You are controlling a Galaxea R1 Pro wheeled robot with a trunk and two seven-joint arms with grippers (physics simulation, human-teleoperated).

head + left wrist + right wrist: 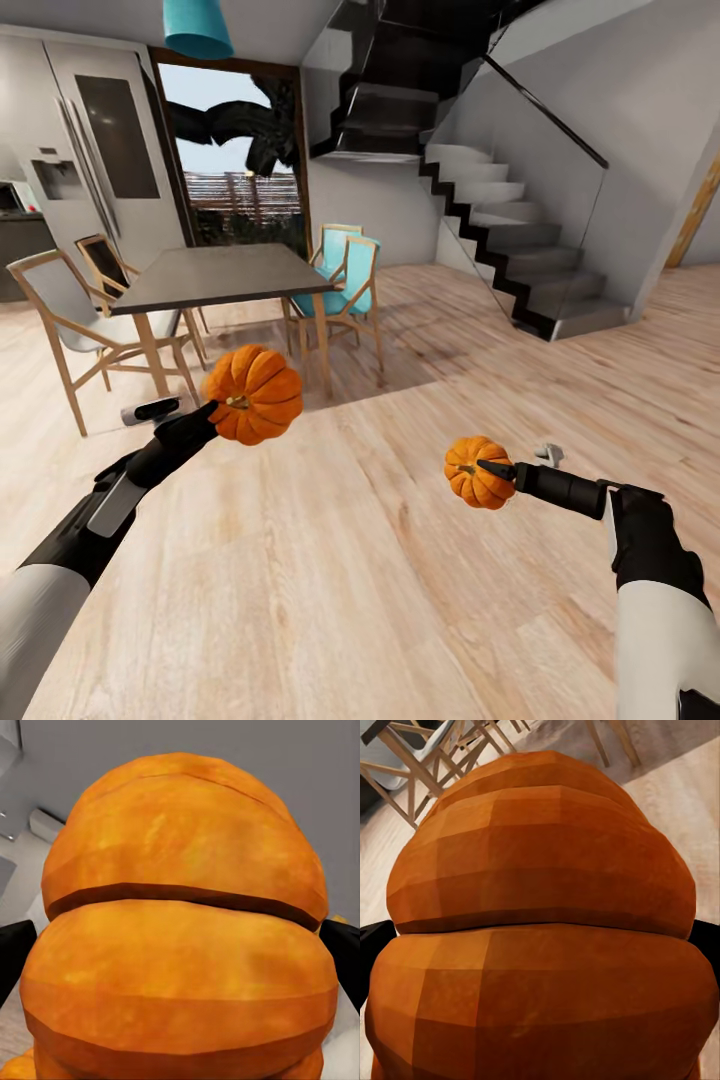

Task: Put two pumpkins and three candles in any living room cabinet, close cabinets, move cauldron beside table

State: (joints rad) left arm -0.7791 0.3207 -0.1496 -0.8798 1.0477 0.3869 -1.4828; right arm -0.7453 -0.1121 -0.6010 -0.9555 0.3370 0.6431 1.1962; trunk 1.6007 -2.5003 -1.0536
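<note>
Pumpkins are both off the floor and in your charge, one per arm. Nearest, the right claw (505,472) is clamped on the smaller-looking pumpkin (478,472), held out ahead of you over bare wood floor (330,560). In the right wrist view that pumpkin (544,937) sits between the dark fingertips (375,937) at either side, so the grip runs across its widest ribs, which I judge a secure hold for carrying.

A little farther out, the left claw (212,412) is clamped on the other pumpkin (254,394), carried higher and toward the dining area. In the left wrist view its body (184,937) bulges between the black fingertips (15,952), again gripped across the middle. Both loads are held clear of the floor and well apart from each other; I judge this a transport posture, keeping them from knocking together while the base moves.

Beyond the left pumpkin stands the dark-topped dining table (220,275) with wooden chairs (70,310) and two teal chairs (350,275) around it. This is not the table the task concerns, and nothing of the task rests on it. A small grey object shows just beyond the right claw; I cannot tell what it is.

Farther back are the refrigerator (100,150), the glazed door (240,170) and the staircase (500,230).

Judgement: the picking step is complete for both pumpkins; stowing them is not yet done. You need to turn the base toward the living room before either claw can release.
</note>
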